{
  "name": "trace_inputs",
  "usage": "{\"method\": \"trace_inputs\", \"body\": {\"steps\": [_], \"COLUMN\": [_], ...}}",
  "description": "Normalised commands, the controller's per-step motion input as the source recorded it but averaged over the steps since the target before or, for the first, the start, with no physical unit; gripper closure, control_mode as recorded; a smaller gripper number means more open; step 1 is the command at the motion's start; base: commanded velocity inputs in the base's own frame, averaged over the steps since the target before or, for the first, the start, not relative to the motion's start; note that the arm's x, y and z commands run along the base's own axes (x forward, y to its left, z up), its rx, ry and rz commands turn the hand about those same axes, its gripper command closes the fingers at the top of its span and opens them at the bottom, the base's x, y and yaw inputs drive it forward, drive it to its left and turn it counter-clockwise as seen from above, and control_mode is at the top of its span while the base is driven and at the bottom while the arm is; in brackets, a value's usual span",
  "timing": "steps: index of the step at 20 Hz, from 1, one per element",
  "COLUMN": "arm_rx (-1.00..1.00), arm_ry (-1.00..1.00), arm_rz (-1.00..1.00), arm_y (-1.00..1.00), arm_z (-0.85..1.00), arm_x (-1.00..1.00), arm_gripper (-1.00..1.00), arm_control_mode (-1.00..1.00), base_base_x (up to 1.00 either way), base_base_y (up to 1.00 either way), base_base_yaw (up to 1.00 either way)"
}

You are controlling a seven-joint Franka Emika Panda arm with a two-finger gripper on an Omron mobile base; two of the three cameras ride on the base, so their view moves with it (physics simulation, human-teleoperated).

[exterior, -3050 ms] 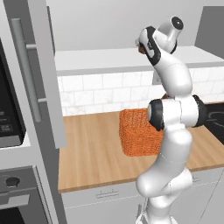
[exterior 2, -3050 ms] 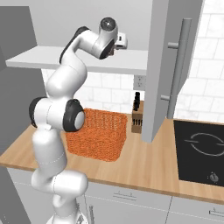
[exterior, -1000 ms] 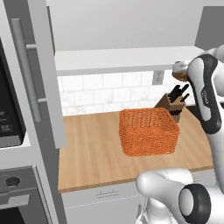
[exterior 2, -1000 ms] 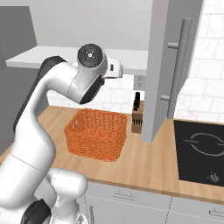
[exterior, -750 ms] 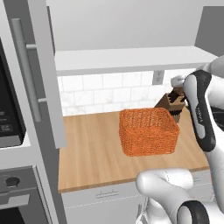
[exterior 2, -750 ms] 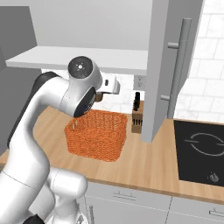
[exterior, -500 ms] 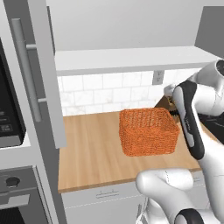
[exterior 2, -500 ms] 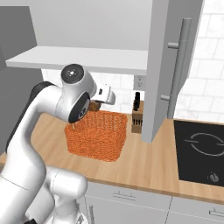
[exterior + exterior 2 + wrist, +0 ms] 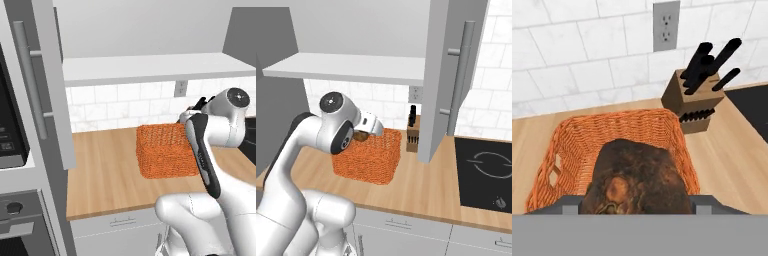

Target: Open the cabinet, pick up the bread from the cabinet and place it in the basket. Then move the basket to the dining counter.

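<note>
- Bread (image 9: pixel 637 177): one piece, dark brown crusty chunk, lower centre of the hand view, held above the open top of the basket; glimpsed in the right base view as a brown lump at the wrist, left of centre. Judged light, stiff-crusted, a little crumbly; rough crust unlikely to slip. Best taken across the broad middle, as held now.
- Gripper (image 9: pixel 362 135): one; jaws parted fairly wide and closed on the two sides of the bread, pads mostly hidden behind the chunk.
- Basket (image 9: pixel 165 157): one, orange woven, rectangular, centre of the left base view, standing on the bench; nothing seen inside in the hand view. Judged light, slightly springy in the weave, with cut-out handle holes in the end walls; rim or end wall the likely hold for the later carry, tipping possible if gripped at one corner.
- Cabinet (image 9: pixel 451 75): one open door at upper right of the right base view, with a long vertical bar handle; shelf bare where visible.
- Knife block (image 9: pixel 694 102): one, wooden, several dark handles, upper right of the hand view, just beside the basket.
- Wall socket (image 9: pixel 665 26): one, top centre of the hand view.
- Bench (image 9: pixel 102 170): one, light wood, backed by white tiles.
</note>
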Motion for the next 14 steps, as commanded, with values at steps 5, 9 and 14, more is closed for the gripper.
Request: {"method": "trace_inputs", "body": {"steps": [5,9,14], "arm_rx": [0.0,0.0,0.0], "arm_ry": [-0.07,-0.02,0.03], "arm_rz": [-0.06,-0.05,-0.07], "arm_y": [0.1,0.04,0.11], "arm_z": [-0.56,-0.13,-0.13], "arm_x": [0.24,0.61,0.41], "arm_gripper": [1.0,1.0,1.0], "arm_control_mode": [-1.0,-1.0,-1.0], "base_base_x": [0.0,0.0,0.0], "base_base_y": [0.0,0.0,0.0], "base_base_yaw": [0.0,0.0,0.0]}}
